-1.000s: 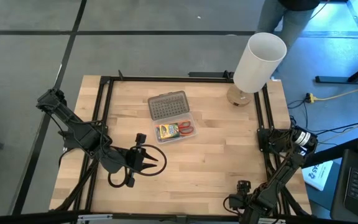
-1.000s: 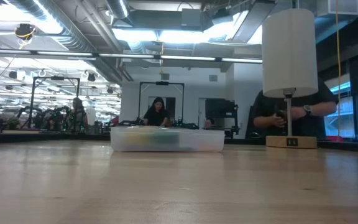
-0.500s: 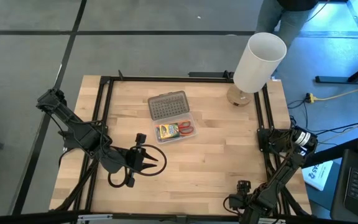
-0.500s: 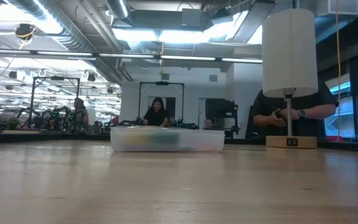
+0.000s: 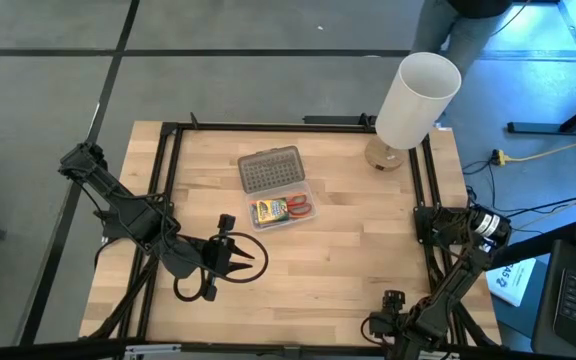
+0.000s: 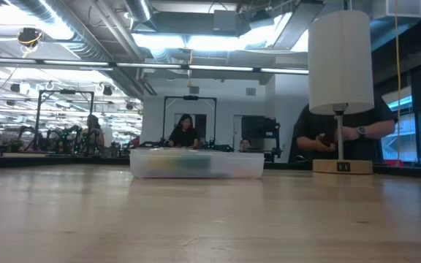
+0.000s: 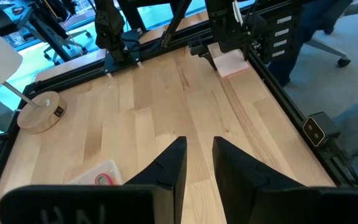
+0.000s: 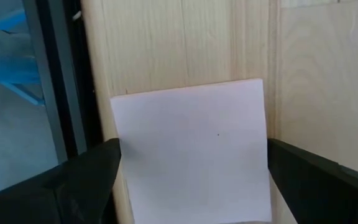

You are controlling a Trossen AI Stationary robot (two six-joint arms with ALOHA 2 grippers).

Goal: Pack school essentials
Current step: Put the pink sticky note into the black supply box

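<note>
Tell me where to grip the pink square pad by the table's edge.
Pinch the pink square pad across two opposite edges, coming straight down: it lies flat and thin on the table beside the black frame rail, so no side approach. The right gripper hangs right over it; the left gripper waits mid-table, nearly closed.

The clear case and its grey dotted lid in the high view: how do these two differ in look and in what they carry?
The clear case is transparent and holds the green-and-yellow crayon box and red-handled scissors; the grey dotted lid is opaque and bears nothing. The lid lies nearer the tall white cylinder; the case lies nearer the left gripper. Both are rounded rectangles of similar size, flat on the table, tilted alike and edge to edge.
</note>
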